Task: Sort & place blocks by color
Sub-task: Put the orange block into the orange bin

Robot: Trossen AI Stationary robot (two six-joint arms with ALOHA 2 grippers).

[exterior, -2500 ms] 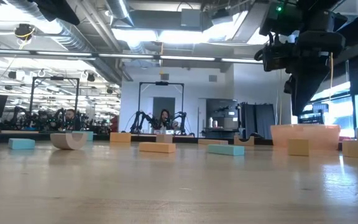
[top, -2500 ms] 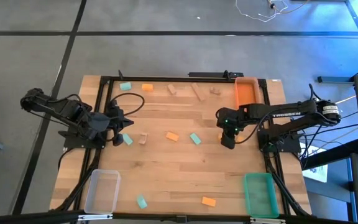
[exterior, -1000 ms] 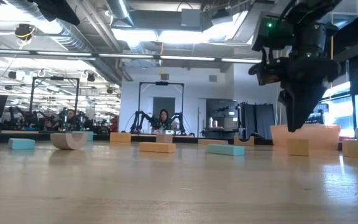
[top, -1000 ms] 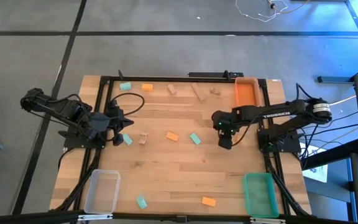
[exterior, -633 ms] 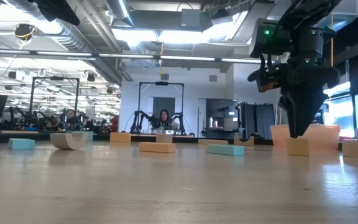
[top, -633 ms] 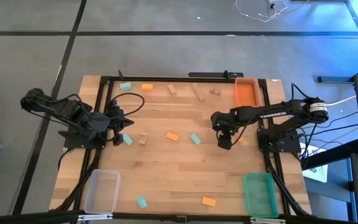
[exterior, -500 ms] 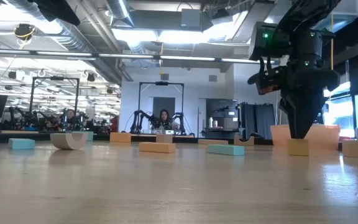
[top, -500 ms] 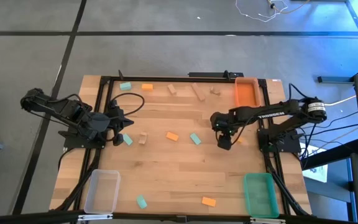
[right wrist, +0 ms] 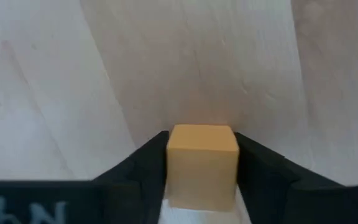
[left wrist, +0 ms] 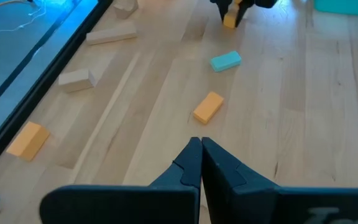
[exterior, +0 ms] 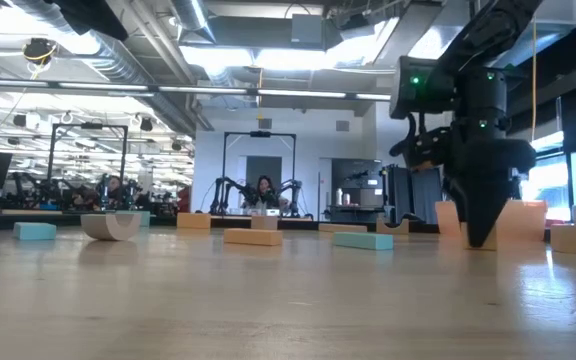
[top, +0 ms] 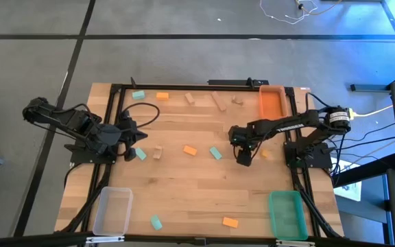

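The right gripper (top: pixel 243 159) points down at the wooden table (top: pixel 184 199), right of centre, its two dark fingers (right wrist: pixel 138 165) closed on a small orange rectangular block (right wrist: pixel 202 163) at the table surface. The left gripper (left wrist: pixel 200 163) rests at the table's left edge with its fingers pressed together, holding nothing. Other orange, teal and pale wooden blocks lie scattered.
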